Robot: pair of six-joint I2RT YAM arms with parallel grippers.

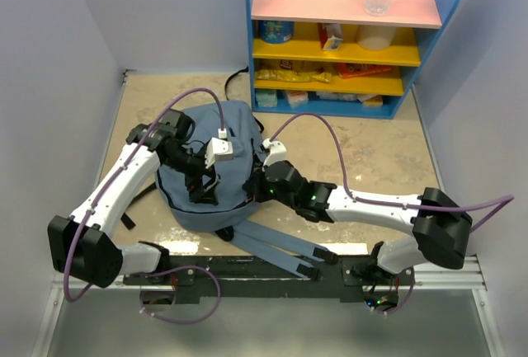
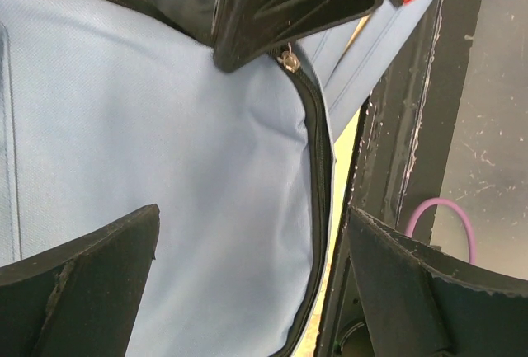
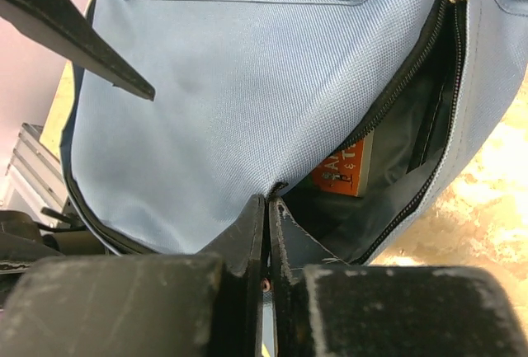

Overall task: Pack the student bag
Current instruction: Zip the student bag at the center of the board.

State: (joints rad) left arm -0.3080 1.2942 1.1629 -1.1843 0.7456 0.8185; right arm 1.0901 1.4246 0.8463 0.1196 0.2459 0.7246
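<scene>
The student bag (image 1: 243,130), grey-blue and rounded, lies on the left half of the table. Its main zipper (image 3: 412,68) stands open on the right side, and an orange book (image 3: 340,167) shows inside. My right gripper (image 3: 268,200) is shut on the fabric edge of the bag's opening and reaches in from the bag's right side (image 1: 257,184). My left gripper (image 2: 254,213) hovers open over the bag's top panel (image 2: 165,126), beside the black zipper line (image 2: 318,151); nothing is between its fingers. One left finger (image 3: 74,35) crosses the right wrist view's upper left.
A blue shelf unit (image 1: 429,44) with pink and yellow boards stands at the back right, holding bottles and snack packs. The bag's padded shoulder straps (image 1: 272,246) trail toward the black rail (image 1: 247,279) at the near edge. White walls close in on both sides.
</scene>
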